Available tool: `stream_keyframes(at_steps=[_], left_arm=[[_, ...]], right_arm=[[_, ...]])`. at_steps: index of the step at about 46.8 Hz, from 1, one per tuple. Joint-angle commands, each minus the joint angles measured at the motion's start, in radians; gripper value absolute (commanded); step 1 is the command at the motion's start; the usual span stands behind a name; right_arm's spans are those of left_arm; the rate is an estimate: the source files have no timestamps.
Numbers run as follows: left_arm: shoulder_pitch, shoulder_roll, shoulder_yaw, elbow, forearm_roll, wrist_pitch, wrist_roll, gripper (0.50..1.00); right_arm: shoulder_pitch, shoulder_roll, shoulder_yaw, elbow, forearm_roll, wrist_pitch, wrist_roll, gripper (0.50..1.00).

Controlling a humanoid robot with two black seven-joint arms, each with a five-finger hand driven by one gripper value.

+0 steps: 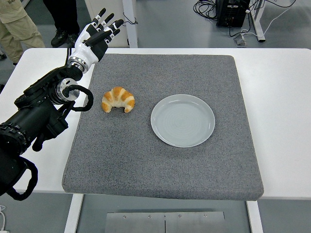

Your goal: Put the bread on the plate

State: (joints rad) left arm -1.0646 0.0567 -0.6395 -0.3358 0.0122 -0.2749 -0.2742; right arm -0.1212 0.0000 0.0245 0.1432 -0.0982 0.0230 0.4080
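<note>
One croissant (pixel 118 99), golden and crescent-shaped, lies on the grey felt mat (pixel 160 165), long axis left-right, tips toward the near edge, left of the smooth round plate (pixel 182 120). Left hand (pixel 94 41): fingers spread, holding nothing.

Grey felt mat (pixel 160 160) lying flat, covering middle of white surface (pixel 282 97). People's legs (pixel 17 26) showing at top left. Cables (pixel 206 7) trailing on floor, top right.
</note>
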Motion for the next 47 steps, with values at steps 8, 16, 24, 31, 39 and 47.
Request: stream_keyframes(at_steps=[8,16,24,31,39,47], left_arm=[[0.002,0.0,0.006,0.0,0.0,0.0,0.001,0.974],[0.0,0.003,0.009,0.0,0.002,-0.004,0.001,0.974],[-0.002,0.006,0.007,0.0,0.002,-0.004,0.001,0.974],[-0.003,0.02,0.009,-0.02,0.002,-0.004,0.001,0.974],[0.012,0.078,0.009,-0.127,0.006,-0.003,0.003,0.974],[0.044,0.135,0.011,-0.232,0.017,0.0,0.001,0.974]], right_arm=[[0.0,0.0,0.0,0.0,0.0,0.0,0.0,1.0],[0.0,0.0,0.0,0.0,0.0,0.0,0.0,1.0],[0.0,0.0,-0.001,0.0,0.0,0.0,0.0,1.0],[0.0,0.0,0.0,0.001,0.0,0.0,0.0,1.0],[0.0,0.0,0.0,0.0,0.0,0.0,0.0,1.0],[0.0,0.0,0.0,0.0,0.0,0.0,0.0,1.0]])
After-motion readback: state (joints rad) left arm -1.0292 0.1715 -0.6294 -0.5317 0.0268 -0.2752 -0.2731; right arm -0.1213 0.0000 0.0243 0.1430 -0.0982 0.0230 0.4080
